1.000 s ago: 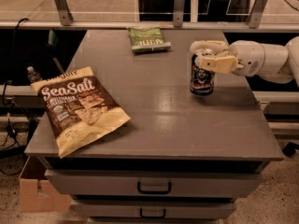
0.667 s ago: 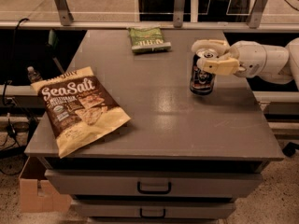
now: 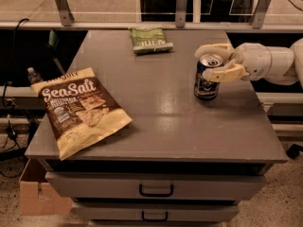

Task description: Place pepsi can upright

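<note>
Pepsi can (image 3: 206, 86) upright on desk (image 3: 156, 122), right side. Gripper (image 3: 206, 63) clamped round can's top. Risk: pulling away before full release tips can, rolls off right edge.

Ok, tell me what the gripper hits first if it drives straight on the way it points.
The pepsi can: the gripper points leftward in the view from the table's right side, and the upright can stands right at its tip. Depth is unclear, but nothing else looks nearer.
</note>
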You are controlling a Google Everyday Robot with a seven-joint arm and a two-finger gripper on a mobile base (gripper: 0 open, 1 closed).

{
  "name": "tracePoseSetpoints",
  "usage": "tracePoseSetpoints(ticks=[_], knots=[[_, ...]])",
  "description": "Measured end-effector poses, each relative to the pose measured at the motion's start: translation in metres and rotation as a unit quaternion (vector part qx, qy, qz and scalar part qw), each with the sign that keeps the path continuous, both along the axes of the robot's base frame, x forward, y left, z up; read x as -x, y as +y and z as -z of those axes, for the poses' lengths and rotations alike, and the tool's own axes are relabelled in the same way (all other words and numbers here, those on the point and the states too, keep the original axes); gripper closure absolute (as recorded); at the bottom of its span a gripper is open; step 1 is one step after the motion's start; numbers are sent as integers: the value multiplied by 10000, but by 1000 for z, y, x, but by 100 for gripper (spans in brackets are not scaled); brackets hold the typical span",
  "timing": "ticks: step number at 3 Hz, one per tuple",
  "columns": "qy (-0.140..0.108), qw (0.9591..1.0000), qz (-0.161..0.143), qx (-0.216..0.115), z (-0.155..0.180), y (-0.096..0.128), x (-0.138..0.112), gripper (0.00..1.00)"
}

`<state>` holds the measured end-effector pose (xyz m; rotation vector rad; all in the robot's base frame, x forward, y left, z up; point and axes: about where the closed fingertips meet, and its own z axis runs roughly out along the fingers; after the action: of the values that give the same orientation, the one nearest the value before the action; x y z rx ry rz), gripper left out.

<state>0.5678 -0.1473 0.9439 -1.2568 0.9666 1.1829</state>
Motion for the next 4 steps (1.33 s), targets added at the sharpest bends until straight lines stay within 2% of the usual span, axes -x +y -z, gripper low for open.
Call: tracePoseSetpoints(ticks=[1, 2, 3, 4], knots=[[-25, 9999, -21, 134, 2, 1, 1, 5], [-15, 9994, 61, 345, 2, -3, -2, 0], [28, 9969, 419, 672, 2, -27, -12, 0], [84, 9868, 1212, 1071, -7, -84, -25, 0]])
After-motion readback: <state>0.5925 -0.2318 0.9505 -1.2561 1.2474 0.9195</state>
